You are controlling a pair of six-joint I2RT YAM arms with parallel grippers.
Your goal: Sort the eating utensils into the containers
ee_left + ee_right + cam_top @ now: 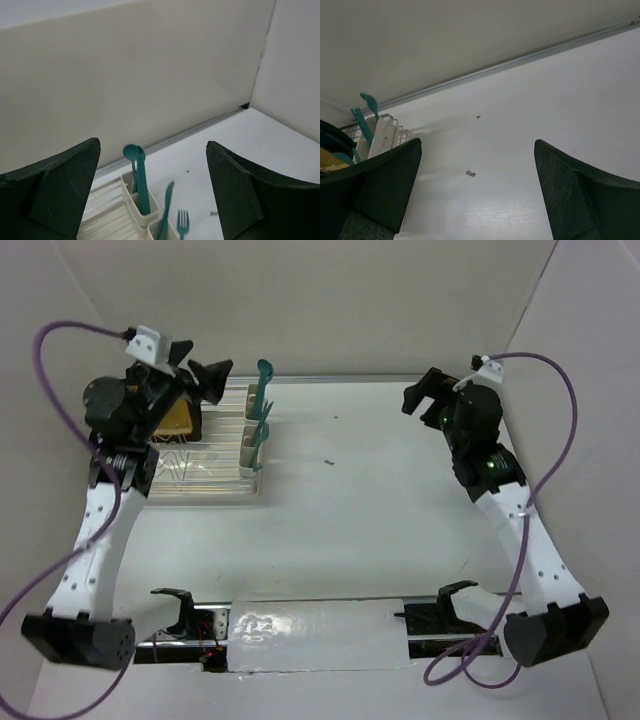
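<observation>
Teal spoons [136, 156] stand in the far cream container [145, 214], bowls up. A teal knife [167, 202] and a fork [182, 221] stick up from the compartments nearer the camera. In the top view the utensils [264, 390] rise from the row of containers [252, 445] on the rack's right side. My left gripper [200, 370] hovers open above and just left of them, its jaws empty [152, 145]. My right gripper [420, 390] hangs open over bare table at the far right, holding nothing [477, 142].
A clear ribbed dish rack [200, 475] lies at the back left with a yellow plate [180, 418] standing in it under my left arm. White walls close in the back and both sides. A small dark speck [328, 461] marks the table.
</observation>
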